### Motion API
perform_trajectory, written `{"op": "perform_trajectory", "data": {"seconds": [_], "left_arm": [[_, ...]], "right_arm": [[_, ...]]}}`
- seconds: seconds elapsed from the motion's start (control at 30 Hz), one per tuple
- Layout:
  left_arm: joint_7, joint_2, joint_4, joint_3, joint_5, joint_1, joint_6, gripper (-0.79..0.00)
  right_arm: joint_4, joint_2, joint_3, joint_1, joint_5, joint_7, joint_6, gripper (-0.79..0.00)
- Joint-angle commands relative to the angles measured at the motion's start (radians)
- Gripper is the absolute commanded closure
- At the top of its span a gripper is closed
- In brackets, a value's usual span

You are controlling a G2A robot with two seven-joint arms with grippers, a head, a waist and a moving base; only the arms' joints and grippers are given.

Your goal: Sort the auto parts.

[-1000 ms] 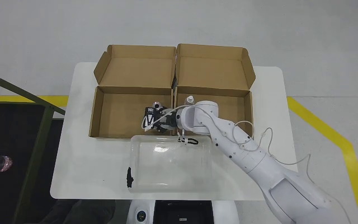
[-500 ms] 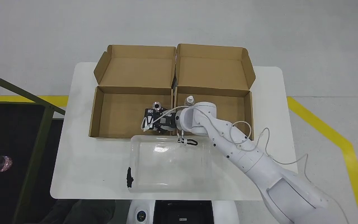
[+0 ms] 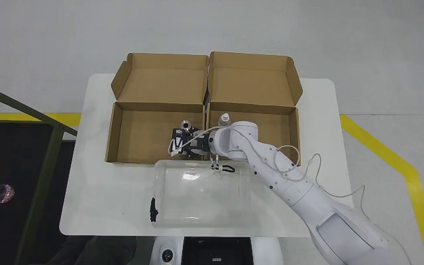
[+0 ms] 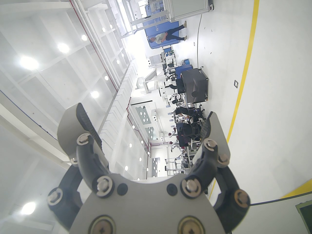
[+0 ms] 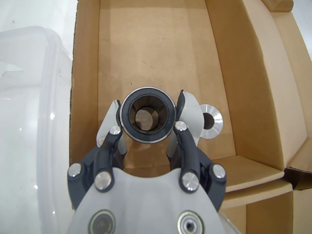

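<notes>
white arm [image 3: 285,173], grey right hand [image 5: 149,108], black links.

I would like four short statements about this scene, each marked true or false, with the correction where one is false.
1. The right pincer is shut on a black sleeve. True.
2. The left pincer holds a part. False: it is open and empty.
3. A silver ring lies on the floor of the box, beside the sleeve. True.
4. The right pincer is above the clear bin. False: it is above the cardboard box; the bin stands next to the box.
</notes>
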Motion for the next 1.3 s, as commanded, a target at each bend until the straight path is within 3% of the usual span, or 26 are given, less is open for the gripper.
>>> {"op": "perform_trajectory", "data": {"seconds": [0.0,0.53,0.9,1.27], "left_arm": [[0.000,0.000,0.000,0.000,0.000,0.000,0.000,-0.785],[0.000,0.000,0.000,0.000,0.000,0.000,0.000,-0.785],[0.000,0.000,0.000,0.000,0.000,0.000,0.000,-0.785],[0.000,0.000,0.000,0.000,0.000,0.000,0.000,-0.785]], "right_arm": [[-0.014,0.002,0.007,-0.005,0.001,-0.003,-0.004,-0.379],[-0.212,0.024,0.080,-0.062,0.004,-0.009,-0.025,-0.382],[-0.427,0.068,0.181,-0.211,-0.014,-0.006,-0.032,-0.382],[-0.631,0.124,0.330,-0.390,-0.059,-0.071,-0.103,-0.388]]}}
